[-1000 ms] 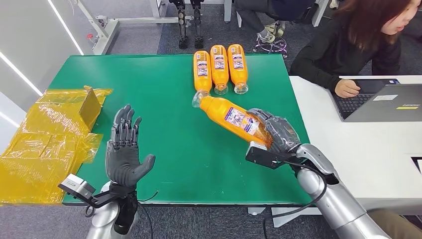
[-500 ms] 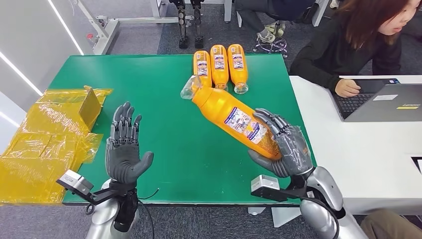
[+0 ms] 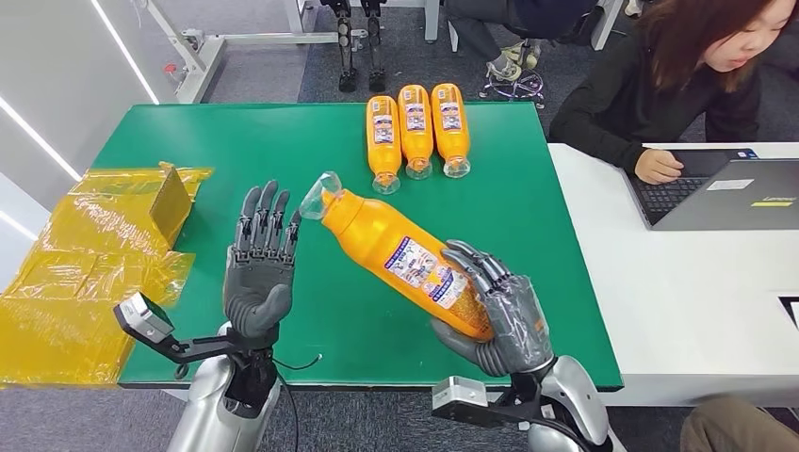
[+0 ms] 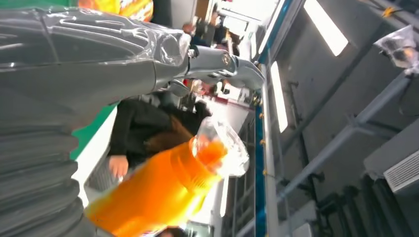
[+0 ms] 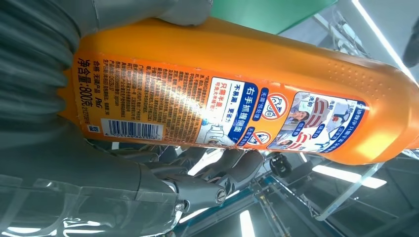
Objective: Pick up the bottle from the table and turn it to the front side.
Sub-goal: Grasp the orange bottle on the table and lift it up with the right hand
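We've swung the bottle [image 3: 405,259] off the table's right side toward its middle, right hand [image 3: 495,311] gripping it, and the left hand [image 3: 259,273] is now beside its cap.

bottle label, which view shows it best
The right wrist view: the held bottle's label is close up, with print and barcode readable. The head view shows the label small, partly behind the right hand. The left wrist view shows mainly the bottle's neck and clear cap, blurred.
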Controlling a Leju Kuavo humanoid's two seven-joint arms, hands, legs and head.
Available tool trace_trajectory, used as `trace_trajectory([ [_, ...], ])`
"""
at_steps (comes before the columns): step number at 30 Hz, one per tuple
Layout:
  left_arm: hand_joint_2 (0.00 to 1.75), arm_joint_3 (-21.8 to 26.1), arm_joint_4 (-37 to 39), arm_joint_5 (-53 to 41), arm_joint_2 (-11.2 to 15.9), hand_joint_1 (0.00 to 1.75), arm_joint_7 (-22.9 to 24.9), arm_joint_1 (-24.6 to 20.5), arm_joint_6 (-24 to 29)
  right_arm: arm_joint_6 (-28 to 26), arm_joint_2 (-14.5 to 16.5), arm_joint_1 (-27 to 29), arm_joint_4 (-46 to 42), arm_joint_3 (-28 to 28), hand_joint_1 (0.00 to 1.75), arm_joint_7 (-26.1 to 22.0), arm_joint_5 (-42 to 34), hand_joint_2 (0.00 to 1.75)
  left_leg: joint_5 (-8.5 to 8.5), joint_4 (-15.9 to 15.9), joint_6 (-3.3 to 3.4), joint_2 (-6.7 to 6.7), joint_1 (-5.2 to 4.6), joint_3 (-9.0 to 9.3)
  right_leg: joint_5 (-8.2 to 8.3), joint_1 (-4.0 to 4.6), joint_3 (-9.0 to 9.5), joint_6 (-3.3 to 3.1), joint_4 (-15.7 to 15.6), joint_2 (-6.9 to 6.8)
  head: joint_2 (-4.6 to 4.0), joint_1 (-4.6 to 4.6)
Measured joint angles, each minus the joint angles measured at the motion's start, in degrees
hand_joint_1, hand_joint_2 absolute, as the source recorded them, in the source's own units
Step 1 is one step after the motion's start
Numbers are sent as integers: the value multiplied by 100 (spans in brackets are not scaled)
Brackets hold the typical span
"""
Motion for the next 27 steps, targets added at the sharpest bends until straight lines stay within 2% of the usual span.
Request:
trace_trajectory([
  [12,175,-256,273,403,-123,0,188,-317,-411,398,763,7,-166,314,175,31,361,175,1,0,-1,0,0,0,0,0,0,0,1,-2,0,1],
  [17,175,-295,320,432,-127,0,211,-369,-417,449,826,14,-164,355,175,46,362,175,2,0,-2,-1,0,0,0,0,0,0,2,-2,0,0],
  [22,175,-438,691,695,-142,0,313,-780,-508,739,1098,175,116,507,175,95,115,175,2,0,-2,-1,0,0,0,-1,0,0,1,0,0,0],
  [27,175,-444,793,815,-109,2,418,-918,-554,793,1141,247,378,503,175,86,-12,175,2,0,-2,0,-1,0,0,-1,-1,0,1,1,0,1],
])
